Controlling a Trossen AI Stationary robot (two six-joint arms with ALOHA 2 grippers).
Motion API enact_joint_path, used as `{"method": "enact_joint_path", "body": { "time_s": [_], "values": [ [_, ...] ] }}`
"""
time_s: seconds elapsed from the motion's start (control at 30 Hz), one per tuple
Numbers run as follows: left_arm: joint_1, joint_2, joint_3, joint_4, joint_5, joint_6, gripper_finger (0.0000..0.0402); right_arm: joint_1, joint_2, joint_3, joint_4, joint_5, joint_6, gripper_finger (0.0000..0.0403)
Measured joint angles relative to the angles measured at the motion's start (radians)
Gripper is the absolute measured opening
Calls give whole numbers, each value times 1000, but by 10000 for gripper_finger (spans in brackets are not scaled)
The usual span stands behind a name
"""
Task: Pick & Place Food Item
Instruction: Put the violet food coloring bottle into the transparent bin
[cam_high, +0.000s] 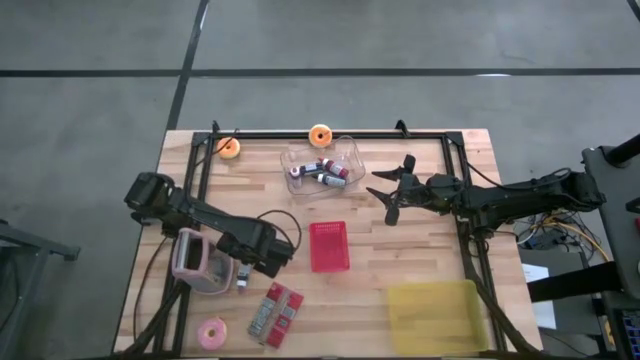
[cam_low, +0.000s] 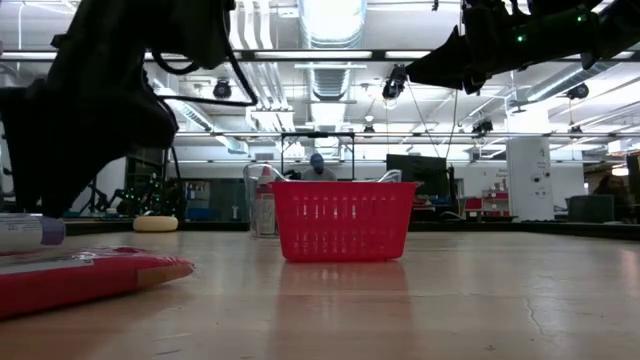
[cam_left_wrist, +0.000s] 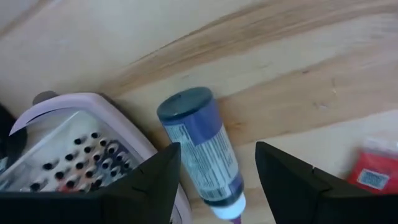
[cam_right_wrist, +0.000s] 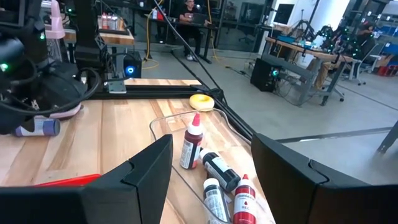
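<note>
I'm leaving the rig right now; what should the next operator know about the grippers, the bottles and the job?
Left gripper: open, low over the table, fingers either side of the blue bottle lying beside the grater; not gripped yet.
Right gripper: open, empty, raised beside the clear bin, which holds several bottles.
Red basket: mid-table, looks empty.
Done: no bottle moved that I can see.
Left: close on the blue bottle, lift and place it.
</note>
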Motion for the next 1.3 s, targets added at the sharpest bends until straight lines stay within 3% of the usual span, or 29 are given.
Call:
{"method": "enact_joint_path", "body": {
  "time_s": [0.7,1.3],
  "values": [
    [9,-2,-47,69,-9,-17,211,0,0,0,-4,0,0,215],
    [28,-5,-49,246,74,19,211,0,1,0,-6,0,1,215]
  ]
}}
